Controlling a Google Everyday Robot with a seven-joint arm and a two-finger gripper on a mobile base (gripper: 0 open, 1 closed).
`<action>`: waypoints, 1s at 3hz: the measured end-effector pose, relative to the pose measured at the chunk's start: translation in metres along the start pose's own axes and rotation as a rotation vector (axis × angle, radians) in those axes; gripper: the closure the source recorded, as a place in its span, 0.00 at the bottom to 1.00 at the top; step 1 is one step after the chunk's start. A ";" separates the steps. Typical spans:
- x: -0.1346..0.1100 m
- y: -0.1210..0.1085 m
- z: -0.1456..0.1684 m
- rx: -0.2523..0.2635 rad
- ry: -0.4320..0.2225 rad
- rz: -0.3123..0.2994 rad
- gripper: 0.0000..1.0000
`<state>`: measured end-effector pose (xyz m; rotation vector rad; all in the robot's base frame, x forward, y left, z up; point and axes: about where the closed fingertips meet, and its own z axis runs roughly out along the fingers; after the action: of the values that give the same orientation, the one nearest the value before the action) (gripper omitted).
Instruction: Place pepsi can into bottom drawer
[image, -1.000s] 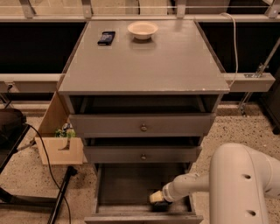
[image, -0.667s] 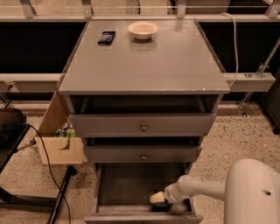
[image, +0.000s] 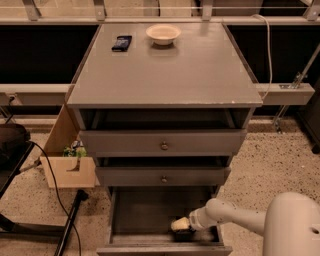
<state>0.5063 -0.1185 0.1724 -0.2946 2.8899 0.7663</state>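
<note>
pepsi can: you cannot make it out with certainty. A dark shape sits right under the tip of the end effector, and you cannot tell whether that is the can.
end effector: you see it low inside the bottom drawer, at the front right and close to the drawer's front wall. Its pale tip points left. You cannot tell whether it is apart, together or clamped on anything.
arm: white, it reaches in over the drawer's right side and slopes down to the left.
robot body: a rounded white mass fills your lower right corner.
bottom drawer: pulled out toward you, its plain grey floor is bare on the left and in the middle.
middle drawer: directly above, with a round knob at its centre.
top drawer: above that, also with a round knob and a dark gap over its front.
table: the flat grey top of the cabinet.
white bowl: at the far edge of the top, near the middle.
dark flat object: just left of the bowl, apart from it.
wooden box: on the speckled floor against the cabinet's left side.
</note>
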 end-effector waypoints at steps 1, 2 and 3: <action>-0.005 0.003 -0.001 0.010 -0.018 -0.027 1.00; -0.007 0.004 0.000 0.055 -0.027 -0.061 1.00; -0.008 -0.003 0.002 0.115 -0.046 -0.065 1.00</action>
<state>0.5153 -0.1183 0.1706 -0.3506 2.8523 0.5853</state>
